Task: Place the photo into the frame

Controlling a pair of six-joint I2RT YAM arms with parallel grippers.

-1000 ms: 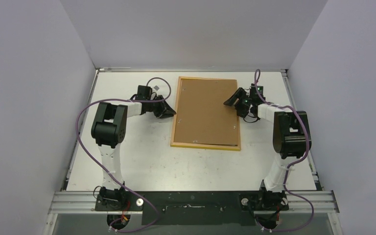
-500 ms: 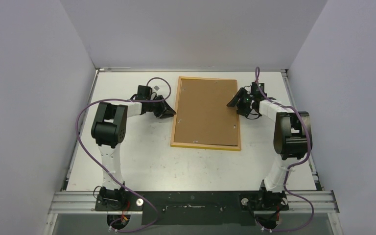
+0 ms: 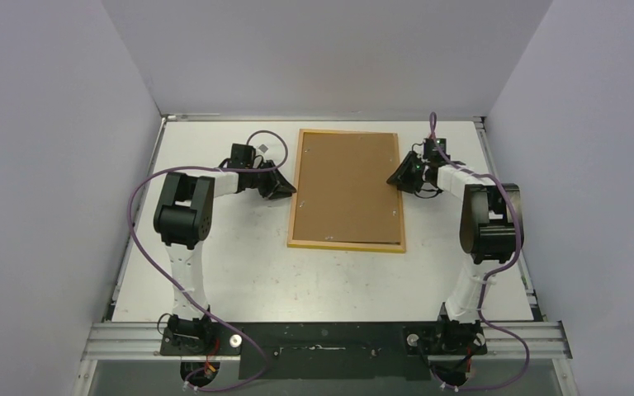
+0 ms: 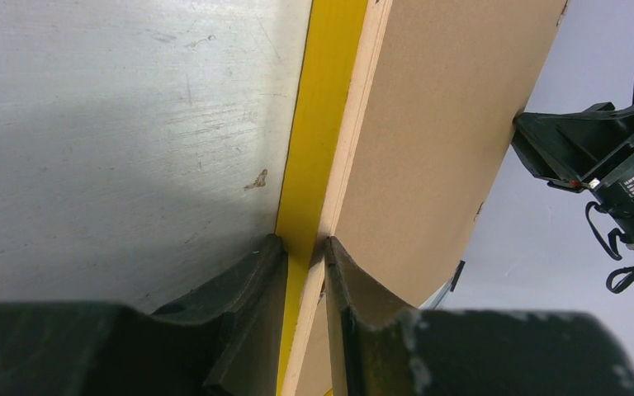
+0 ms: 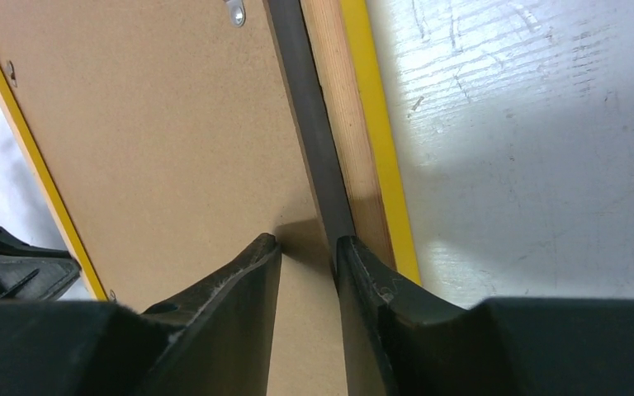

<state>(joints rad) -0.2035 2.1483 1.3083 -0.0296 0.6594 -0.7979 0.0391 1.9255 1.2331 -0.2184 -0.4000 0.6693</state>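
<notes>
White tabletop (image 3: 215, 272) holds the frame (image 3: 347, 244) face down by the far edge, backing board (image 3: 347, 186) inside; the photo is hidden. Left gripper (image 4: 304, 241) pinches its left rim; right gripper (image 5: 305, 241) nearly closed at the right rim, grasp unclear; frame likely light, stiff, best held by its long rims.

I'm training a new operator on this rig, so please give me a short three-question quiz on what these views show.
1. True or false: the frame lies with a printed picture facing up.
2. Which long edge of the frame does the left gripper straddle? A) left B) right C) neither
3. In a few words: what is the right gripper poised over?

Key
1. False: a brown backing board faces up.
2. A
3. The backing board's right edge, beside the frame's wooden rail.
</notes>
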